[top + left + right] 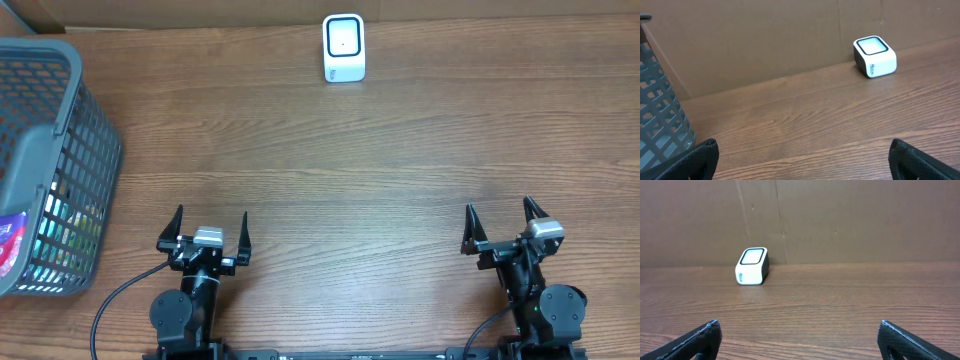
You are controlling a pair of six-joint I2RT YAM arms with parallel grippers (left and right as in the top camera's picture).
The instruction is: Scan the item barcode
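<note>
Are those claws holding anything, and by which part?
Nothing is held. The left claw and right claw both stand open and empty; the white box-shaped scanner and grey plastic mesh basket sit untouched.

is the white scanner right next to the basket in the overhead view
No, the white scanner stands far back near the middle, well apart from the grey basket at the left edge.

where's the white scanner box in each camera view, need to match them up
Overhead: the white scanner sits at top centre, just below the cardboard wall.
Left wrist: upper right, close to the foot of the wall.
Right wrist: left of centre, again at the wall's foot.
Shared landmark: the cardboard wall directly behind the scanner in all three views.
</note>
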